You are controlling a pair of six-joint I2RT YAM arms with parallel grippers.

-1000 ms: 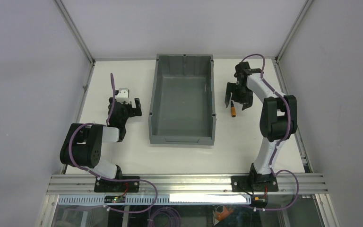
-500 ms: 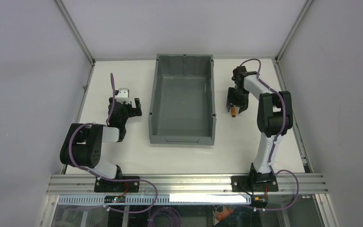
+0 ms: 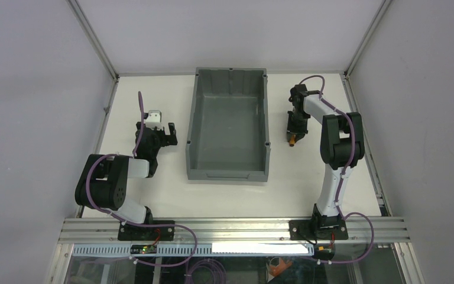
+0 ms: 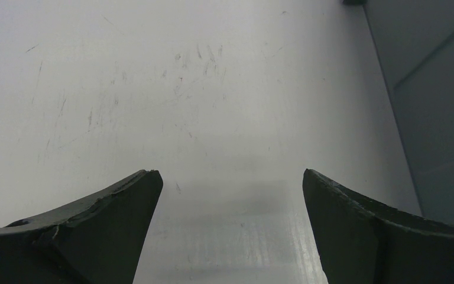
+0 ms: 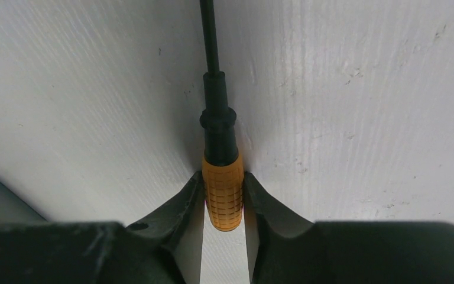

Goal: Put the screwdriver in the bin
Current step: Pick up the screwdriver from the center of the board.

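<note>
The screwdriver (image 5: 223,192) lies on the white table, orange ribbed handle nearest the wrist camera and thin black shaft running away toward the top. My right gripper (image 5: 223,180) is shut on that handle, a black finger pressed to each side. Seen from above, the screwdriver (image 3: 293,141) shows as an orange tip under the right gripper (image 3: 294,129), just right of the bin (image 3: 195,121). The bin is a large dark grey box in the middle of the table, nothing visible inside. My left gripper (image 3: 153,133) rests left of the bin, open, with bare table between its fingers (image 4: 112,219).
The bin's dark wall (image 4: 431,100) fills the right edge of the left wrist view. Aluminium frame posts and grey side walls (image 3: 94,41) enclose the table. A rail (image 3: 236,228) carrying both arm bases runs along the near edge.
My right gripper has come down over the screwdriver and closed its jaws from wide open onto the orange handle. The left arm has not moved.
</note>
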